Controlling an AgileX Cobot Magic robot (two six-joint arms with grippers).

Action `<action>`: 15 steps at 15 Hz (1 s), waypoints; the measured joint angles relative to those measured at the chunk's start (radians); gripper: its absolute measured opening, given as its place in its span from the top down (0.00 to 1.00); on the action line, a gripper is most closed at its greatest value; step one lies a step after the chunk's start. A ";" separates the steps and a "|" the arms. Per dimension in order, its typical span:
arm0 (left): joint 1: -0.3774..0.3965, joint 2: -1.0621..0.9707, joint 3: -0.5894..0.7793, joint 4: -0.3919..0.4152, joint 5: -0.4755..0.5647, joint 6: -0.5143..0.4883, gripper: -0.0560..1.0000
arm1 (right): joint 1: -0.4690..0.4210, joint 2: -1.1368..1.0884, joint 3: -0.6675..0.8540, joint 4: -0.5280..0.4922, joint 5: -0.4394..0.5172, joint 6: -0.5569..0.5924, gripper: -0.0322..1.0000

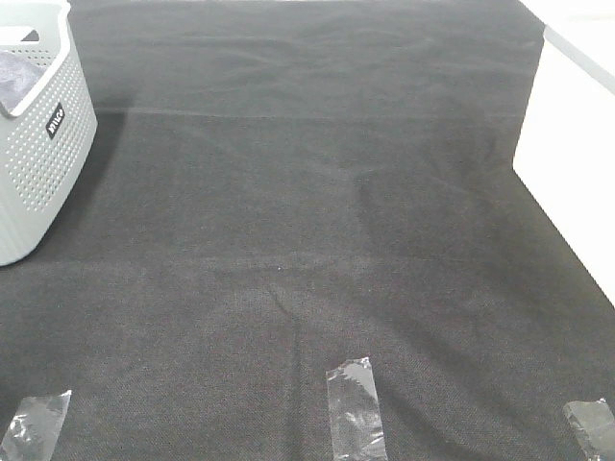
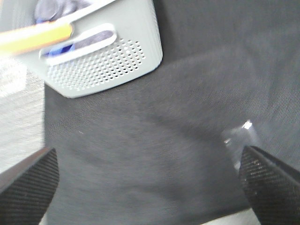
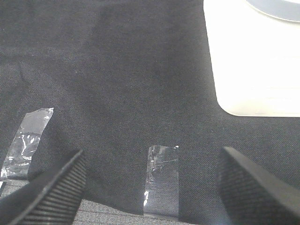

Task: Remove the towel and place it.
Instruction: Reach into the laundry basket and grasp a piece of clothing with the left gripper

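The arms are outside the high view, so their pose can be read from the wrist views only. The left gripper hangs over the black cloth, its camera facing the basket. Its two ribbed fingers are spread wide with mostly bare cloth between them. The right gripper hangs above the near edge of the cloth. Its jaws are also wide apart and hold nothing, and a tape strip lies on the cloth between them.

The towel sits inside the grey perforated basket, at the far left corner of the high view. Only a dark lavender patch shows over the rim, and a little more through the handle slot. It is bunched up, so its long axis and the way it points cannot be told.

A white block stands along the right side, well apart from the basket. Three tape strips lie along the near edge. A blurred yellow-orange bar crosses the basket's rim in the left wrist view (what it is cannot be made out).
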 joint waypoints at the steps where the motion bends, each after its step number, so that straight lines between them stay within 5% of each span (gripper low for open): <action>1: 0.000 0.168 -0.097 0.000 0.001 0.096 0.01 | 0.000 0.000 0.000 0.000 0.000 0.000 0.24; 7: 0.000 0.745 -0.538 0.079 0.013 0.334 0.02 | 0.000 0.000 0.000 0.000 0.000 0.000 0.24; 10: 0.000 1.046 -0.826 0.200 0.093 0.421 0.03 | 0.000 0.000 0.000 0.000 0.000 0.000 0.24; 11: 0.000 1.205 -0.965 0.314 0.121 0.465 0.05 | 0.000 0.000 0.000 0.000 0.000 0.000 0.24; 15: 0.000 1.451 -1.160 0.468 0.125 0.592 0.06 | 0.000 0.000 0.000 0.000 0.000 0.000 0.24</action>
